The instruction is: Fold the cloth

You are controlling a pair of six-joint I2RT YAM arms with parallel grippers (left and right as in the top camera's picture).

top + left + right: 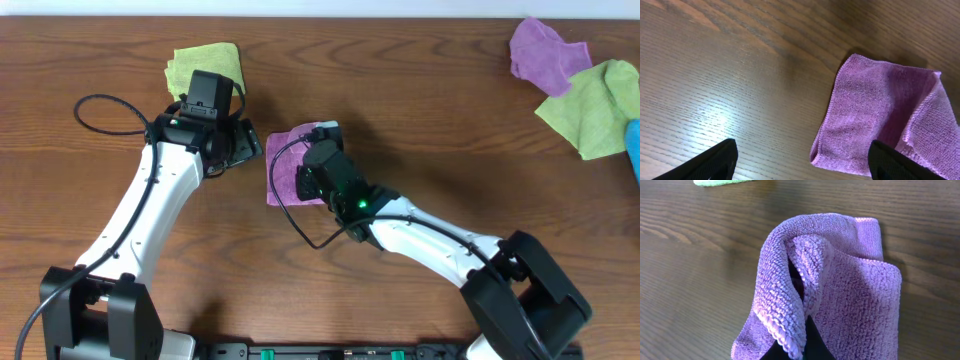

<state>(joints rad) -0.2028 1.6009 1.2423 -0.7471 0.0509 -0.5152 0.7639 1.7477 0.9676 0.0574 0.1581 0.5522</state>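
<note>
1. Nearest the front edge of the wooden table (420, 120), the two arms rise from their bases and reach toward the middle.
2. The right gripper (801, 342) is pressed together on a raised fold of the purple cloth (855, 300). In the right wrist view the fabric arches up over the dark fingertips (812, 342) and doubles back on itself.
3. The cloth lies near the middle of the table. The right arm's wrist is over its right half, and its left part lies flat on the wood.
4. Just left of it, the left gripper (238, 142) sits above the wood with its fingers spread wide, holding nothing. The left wrist view shows bare wood between them, with the cloth's corner near the right finger.
5. Farther back, a lime-green cloth (205, 62) lies partly under the left arm.
6. At the far right corner, well apart from the rest, a second purple cloth (545, 50) lies just beside another green cloth (595, 105). Next to them is a blue item (634, 145), cut off by the edge.
</note>
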